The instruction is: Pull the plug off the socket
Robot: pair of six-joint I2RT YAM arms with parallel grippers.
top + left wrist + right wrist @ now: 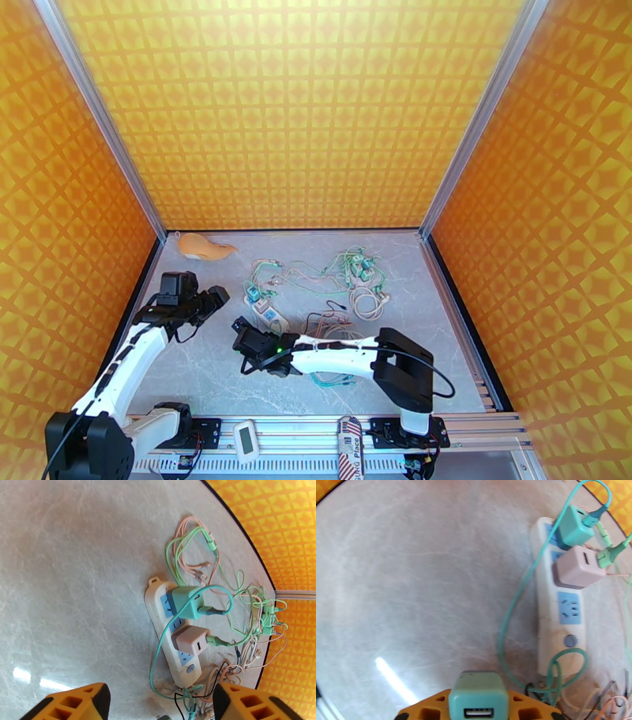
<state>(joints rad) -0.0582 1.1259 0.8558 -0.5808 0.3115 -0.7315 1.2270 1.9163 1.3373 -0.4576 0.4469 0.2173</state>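
The left gripper point(162, 705) is held spread and empty — the power strip point(155, 605) is seen just ahead of its jaws, long axis running away, with teal plug point(185, 601) and pink plug point(192, 639) seated. A loose teal charger point(478, 695) is pinched by the right gripper point(238, 328) — nearer, but occupied.

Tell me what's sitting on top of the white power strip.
A teal adapter and a pink adapter fill two sockets; the third socket is bare. Their prongs and the sockets under them are covered.
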